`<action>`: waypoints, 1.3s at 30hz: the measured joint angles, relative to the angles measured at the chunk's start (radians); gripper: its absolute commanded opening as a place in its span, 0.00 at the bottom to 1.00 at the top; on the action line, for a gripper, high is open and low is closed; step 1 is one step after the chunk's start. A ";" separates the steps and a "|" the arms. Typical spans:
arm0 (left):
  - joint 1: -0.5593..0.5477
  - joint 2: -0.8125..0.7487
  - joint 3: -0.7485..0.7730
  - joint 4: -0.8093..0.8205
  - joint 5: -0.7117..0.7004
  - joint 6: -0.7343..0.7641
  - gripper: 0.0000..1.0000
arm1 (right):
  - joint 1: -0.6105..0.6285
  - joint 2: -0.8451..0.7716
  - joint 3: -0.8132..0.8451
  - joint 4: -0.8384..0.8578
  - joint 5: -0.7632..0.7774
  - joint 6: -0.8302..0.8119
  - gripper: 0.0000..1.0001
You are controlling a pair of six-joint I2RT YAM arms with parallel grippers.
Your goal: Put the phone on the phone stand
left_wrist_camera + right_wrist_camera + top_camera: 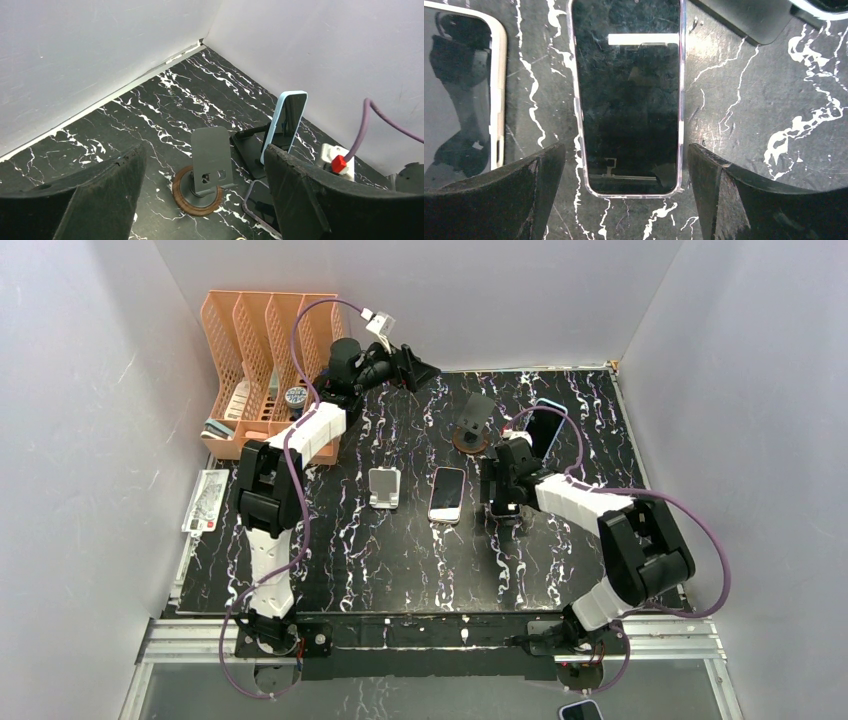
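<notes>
A dark phone [629,95] in a clear case lies flat on the black marble table [400,560]. My right gripper [625,150] hovers open just above its near end, one finger on each side and neither touching it. In the top view the right gripper [503,508] hides that phone. An empty grey phone stand [210,160] on a round wooden base stands further back. My left gripper [204,165] is open and empty, raised at the back of the table [415,368] and facing that stand.
A white-cased phone [447,495] lies left of the right gripper, beside a small silver stand [384,488]. A blue-cased phone [545,430] leans on a black stand at the back right. An orange file rack [265,350] stands at the back left.
</notes>
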State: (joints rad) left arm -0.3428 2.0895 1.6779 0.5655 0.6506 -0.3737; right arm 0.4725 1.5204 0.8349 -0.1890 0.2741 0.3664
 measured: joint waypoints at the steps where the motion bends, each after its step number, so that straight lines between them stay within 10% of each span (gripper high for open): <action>1: 0.000 0.000 0.000 0.002 0.001 0.000 0.83 | 0.000 0.011 0.000 0.001 0.000 -0.002 0.99; 15: 0.000 0.000 0.001 0.001 0.011 0.000 0.83 | 0.006 0.077 -0.009 0.030 0.007 -0.026 0.96; 25: 0.000 0.001 0.003 -0.015 0.012 0.017 0.83 | 0.018 0.113 0.029 0.032 0.000 -0.042 0.47; 39: 0.000 0.003 0.006 -0.029 0.012 0.010 0.84 | 0.021 0.038 -0.035 0.030 -0.014 -0.050 0.45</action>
State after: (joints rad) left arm -0.3428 2.0922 1.6844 0.5369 0.6624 -0.3634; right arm 0.4931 1.5585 0.8001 -0.1593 0.2596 0.3168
